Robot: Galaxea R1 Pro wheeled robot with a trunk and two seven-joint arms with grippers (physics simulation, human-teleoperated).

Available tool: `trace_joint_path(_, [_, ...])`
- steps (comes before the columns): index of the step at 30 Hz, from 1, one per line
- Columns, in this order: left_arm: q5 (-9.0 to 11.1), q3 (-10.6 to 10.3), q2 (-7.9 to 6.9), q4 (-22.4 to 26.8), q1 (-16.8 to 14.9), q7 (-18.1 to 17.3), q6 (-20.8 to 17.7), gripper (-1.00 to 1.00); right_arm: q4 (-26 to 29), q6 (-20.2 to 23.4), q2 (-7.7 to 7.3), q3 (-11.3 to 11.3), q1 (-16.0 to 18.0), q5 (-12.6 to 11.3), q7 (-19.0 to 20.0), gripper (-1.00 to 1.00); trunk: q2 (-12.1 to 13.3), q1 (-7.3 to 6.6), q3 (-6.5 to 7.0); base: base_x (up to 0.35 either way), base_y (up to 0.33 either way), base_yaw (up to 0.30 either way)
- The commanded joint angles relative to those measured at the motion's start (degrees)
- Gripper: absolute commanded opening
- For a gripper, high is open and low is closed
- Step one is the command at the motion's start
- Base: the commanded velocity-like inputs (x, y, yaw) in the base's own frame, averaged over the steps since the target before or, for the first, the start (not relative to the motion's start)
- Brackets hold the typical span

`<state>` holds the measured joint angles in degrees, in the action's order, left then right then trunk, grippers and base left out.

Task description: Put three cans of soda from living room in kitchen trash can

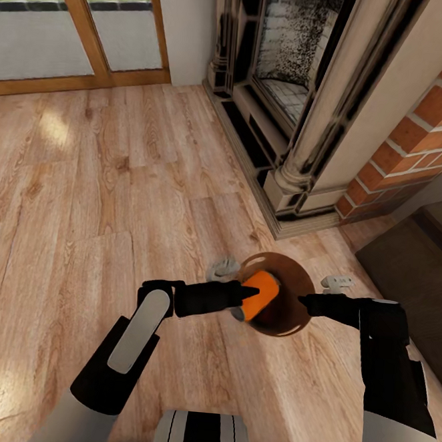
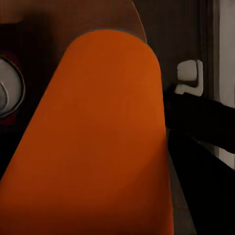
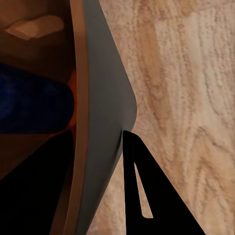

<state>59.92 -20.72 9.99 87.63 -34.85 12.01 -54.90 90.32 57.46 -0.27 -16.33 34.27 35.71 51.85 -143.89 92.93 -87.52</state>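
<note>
So the robot's standing on the wood floor (image 1: 96, 190) by the brick fireplace (image 1: 306, 88), holding the bin out in front of itself. The right gripper (image 1: 306, 301) is clamped on the rim of the trash can (image 1: 296, 271); in the right wrist view you can see the grey wall (image 3: 105, 112) pinched between the fingers, with a dark blue can (image 3: 32, 103) lying down inside.

The left gripper (image 1: 248, 295) is closed on an orange soda can (image 1: 260, 295), tilted over the bin's copper-coloured mouth. In the left wrist view that orange can (image 2: 98, 142) is right up against the lens, and there's a silver can top (image 2: 9, 87) beside it, deeper in the bin.

Handling-wise, I'd guess these cans are light, stiff and pretty slick, so a grip across the middle of the body looks like the sane choice, which is roughly where it has it. The bin looks light too, but a one-sided rim hold could let it tip.

Nearby: the fireplace hearth ahead, glass doors (image 1: 77, 21) at the back, a dark bench (image 1: 411, 264) on the right. Nothing between can and bin.
</note>
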Motion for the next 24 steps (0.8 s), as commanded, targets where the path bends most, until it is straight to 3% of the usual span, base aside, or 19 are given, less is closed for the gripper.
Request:
trace_joint_path(1, [0.6, 0.0, 0.0, 0.0, -0.6, 1.9, 0.6, -1.0, 0.0, 0.5, 0.01, 0.0, 0.0, -1.1, 0.1, -1.0, 0.0, -0.01, 0.0, 0.0, 0.0, 0.0])
trace_joint_path(4, [1.1, 0.0, 0.0, 0.0, -1.4, 4.0, 1.4, -1.0, 0.0, 0.5, 0.01, 0.0, 0.0, -1.1, 0.1, -1.0, 0.0, -0.01, 0.0, 0.0, 0.0, 0.0])
trace_joint_path(18, [1.4, 0.0, 0.0, 0.0, -1.6, 6.6, 3.1, -1.0, 0.0, 0.5, -0.04, 0.0, 0.0, -1.2, 0.2, -1.0, 0.0, -0.01, 0.0, 0.0, 0.0, 0.0])
trace_joint_path(24, [3.3, -0.2, 0.0, -1.5, -3.9, 8.6, 6.4, -1.0, 0.0, 0.5, -0.07, 0.0, 0.0, -1.2, 0.2, -1.0, 0.0, -0.01, 0.0, 0.0, 0.0, 0.0])
